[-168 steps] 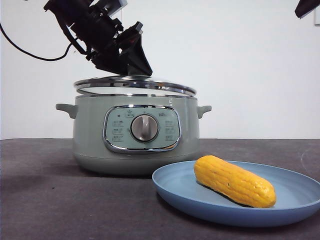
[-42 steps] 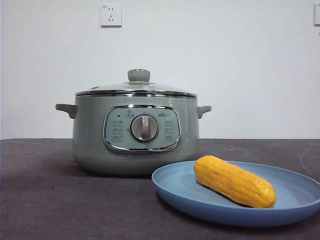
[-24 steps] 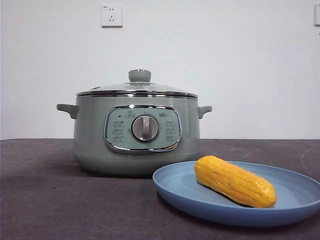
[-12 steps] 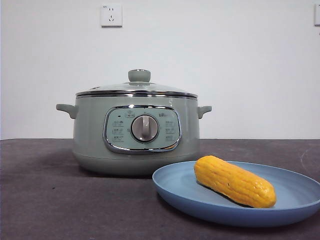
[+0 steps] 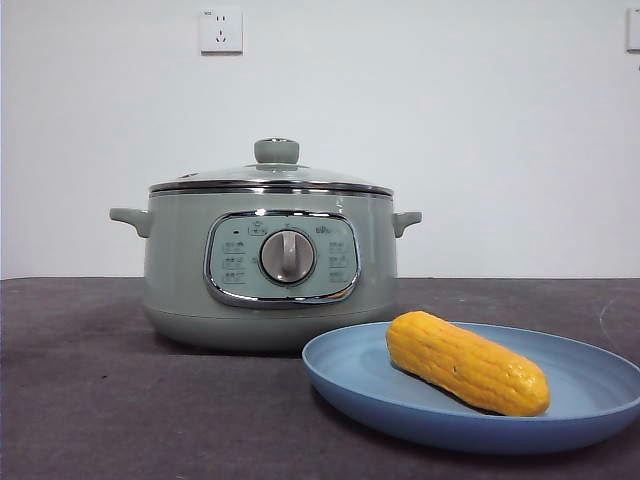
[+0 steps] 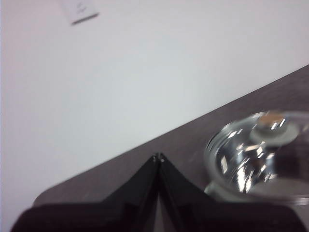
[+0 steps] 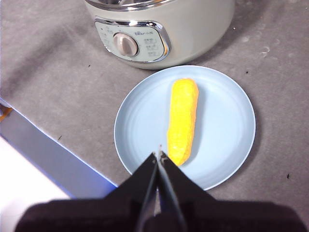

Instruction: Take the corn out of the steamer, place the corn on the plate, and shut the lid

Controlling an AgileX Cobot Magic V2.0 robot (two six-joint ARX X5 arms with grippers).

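Observation:
The yellow-orange corn (image 5: pixel 467 363) (image 7: pixel 183 119) lies on the light-blue plate (image 5: pixel 590 395) (image 7: pixel 227 121) in front of the steamer, toward its right. The sage-green steamer (image 5: pixel 180 270) (image 7: pixel 198 29) stands behind with its glass lid (image 5: pixel 270 176) (image 6: pixel 256 154) seated flat on the rim, green knob up. Neither arm shows in the front view. My left gripper (image 6: pixel 158 157) is shut and empty, high up and off to the side of the lid. My right gripper (image 7: pixel 159 154) is shut and empty, hovering well above the plate's near edge.
The steamer and plate rest on a dark grey table (image 5: pixel 100 400). A white wall with a socket (image 5: pixel 221 29) rises behind. In the right wrist view the table's edge (image 7: pixel 43 145) runs close by the plate, with a pale floor beyond.
Earlier an arm held the lid tilted over the steamer; it has set the lid down flat and withdrawn from the front view. Over the last second nothing on the table has moved.

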